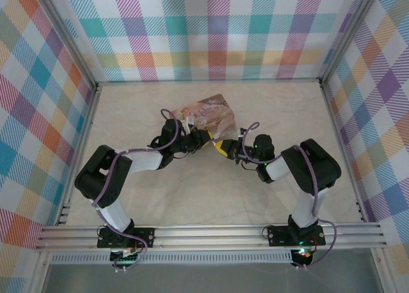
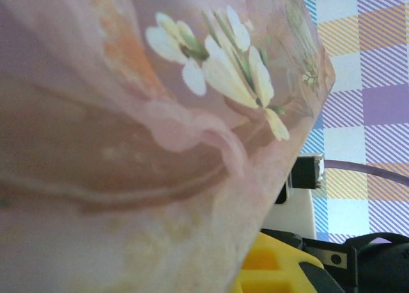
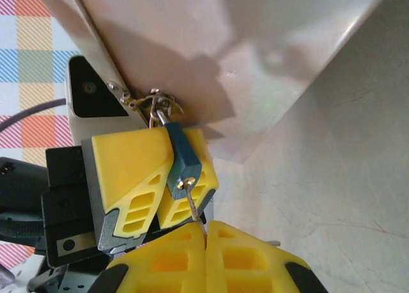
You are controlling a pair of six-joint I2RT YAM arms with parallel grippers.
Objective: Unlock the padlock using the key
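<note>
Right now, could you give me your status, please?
Left gripper shut on padlock. Right gripper shut on key, tip in padlock. Padlock hangs on clasp of pink tin.

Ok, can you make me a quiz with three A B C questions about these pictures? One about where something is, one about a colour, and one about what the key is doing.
1. Where does the padlock hang?
A) on the plaid wall
B) on the clasp of the pink tin
C) on a purple cable

2. What colour are the robot's fingers?
A) green
B) red
C) yellow

3. What is the key doing?
A) sitting in the padlock's keyhole, pinched by the right fingers
B) lying flat on the table
C) hanging on a hook

Answers:
1 B: the right wrist view shows its shackle looped through the clasp.
2 C: both pairs are bright yellow there.
3 A: its thin shaft runs from the shut right fingers up into the padlock's underside.
</note>
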